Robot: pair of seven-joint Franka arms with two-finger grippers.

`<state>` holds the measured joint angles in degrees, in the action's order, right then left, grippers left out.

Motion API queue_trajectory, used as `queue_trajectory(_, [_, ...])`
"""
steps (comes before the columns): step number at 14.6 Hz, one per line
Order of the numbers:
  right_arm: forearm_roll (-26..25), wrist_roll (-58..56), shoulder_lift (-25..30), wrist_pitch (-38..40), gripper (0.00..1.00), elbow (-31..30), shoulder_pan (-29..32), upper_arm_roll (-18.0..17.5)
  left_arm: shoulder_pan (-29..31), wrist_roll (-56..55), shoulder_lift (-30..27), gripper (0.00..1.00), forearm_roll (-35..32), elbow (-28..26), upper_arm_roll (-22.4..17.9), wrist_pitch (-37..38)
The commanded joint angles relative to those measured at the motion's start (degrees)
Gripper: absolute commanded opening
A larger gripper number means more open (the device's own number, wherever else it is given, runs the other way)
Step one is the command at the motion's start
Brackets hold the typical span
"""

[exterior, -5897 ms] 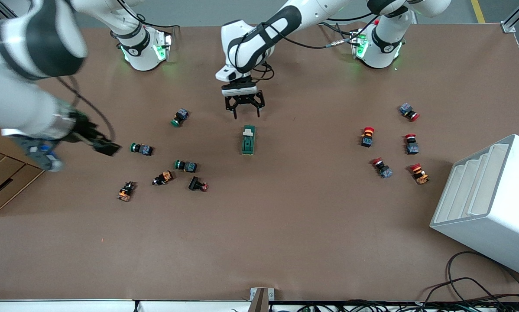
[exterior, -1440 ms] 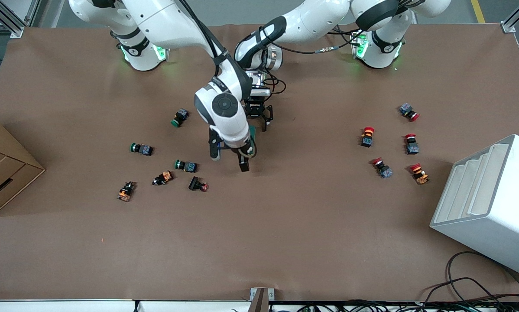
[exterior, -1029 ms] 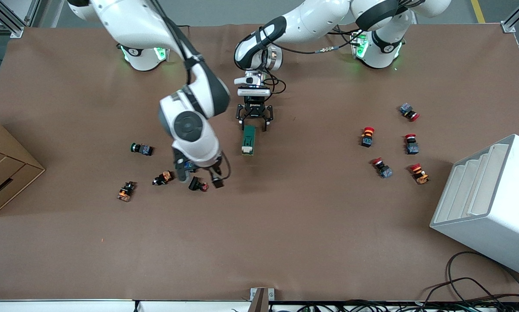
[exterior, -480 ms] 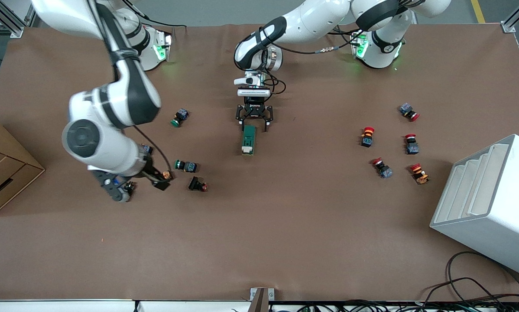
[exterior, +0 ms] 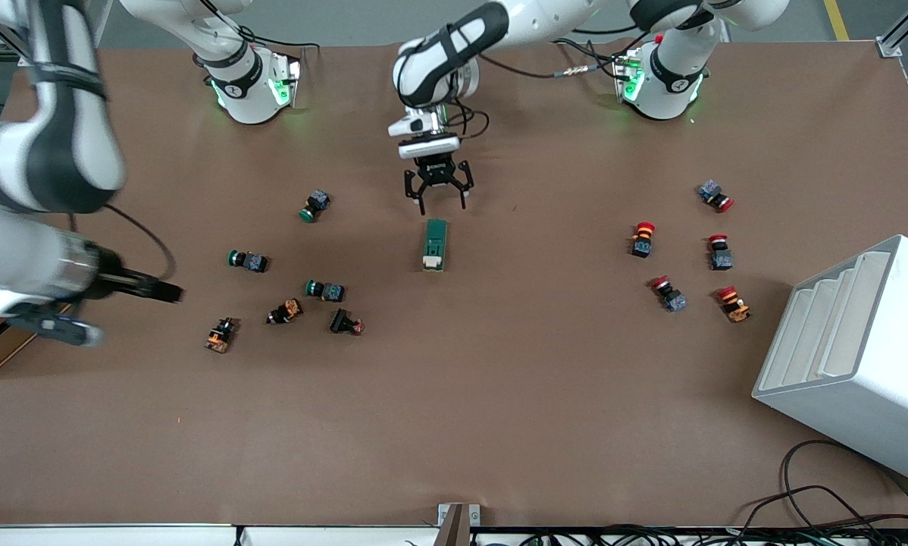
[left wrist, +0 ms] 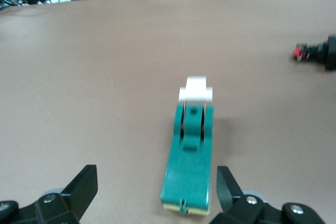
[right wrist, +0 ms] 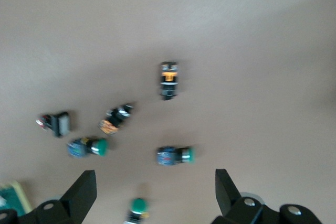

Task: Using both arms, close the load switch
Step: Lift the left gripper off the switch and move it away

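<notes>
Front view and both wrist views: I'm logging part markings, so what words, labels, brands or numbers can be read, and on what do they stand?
None can be read.
Dark green oblong load switch with a cream-white lever: no print visible.
Left arm's black two-finger hand, open above the switch: no legible mark.
White round robot bases: a small dark mark, too small to read.
Small red-capped and green-capped push buttons: too small to read.

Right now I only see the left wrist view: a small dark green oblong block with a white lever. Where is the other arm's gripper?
Observer: The right gripper hangs over the right arm's end of the brown table, nowhere near the dark green load switch.
Operator: Is it open?
Observer: Yes, its black fingers are spread, holding nothing.
Operator: What does its camera see?
Observer: Small push buttons, three of them green-capped.
</notes>
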<state>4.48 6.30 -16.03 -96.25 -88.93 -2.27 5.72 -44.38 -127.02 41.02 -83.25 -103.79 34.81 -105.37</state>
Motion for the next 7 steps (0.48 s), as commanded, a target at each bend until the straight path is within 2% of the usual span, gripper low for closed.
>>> queue_trajectory(1, [-1.7, -10.7, 1.5, 4.8, 1.00, 2.8, 5.4, -1.2, 1.5, 7.5, -4.6, 1.00, 8.4, 3.0, 0.3, -0.4])
queue_trajectory(4, [-3.0, -11.0, 1.2, 10.8, 1.00, 8.7, 6.3, -1.3, 5.1, 23.3, -7.6, 1.00, 21.4, 11.7, 0.1, 0.1])
queue_trajectory(7, [-3.0, -11.1, 0.9, 14.5, 1.00, 11.8, 6.5, -1.3, 13.8, 34.2, -12.4, 1.00, 31.9, 15.2, 0.2, 0.2])
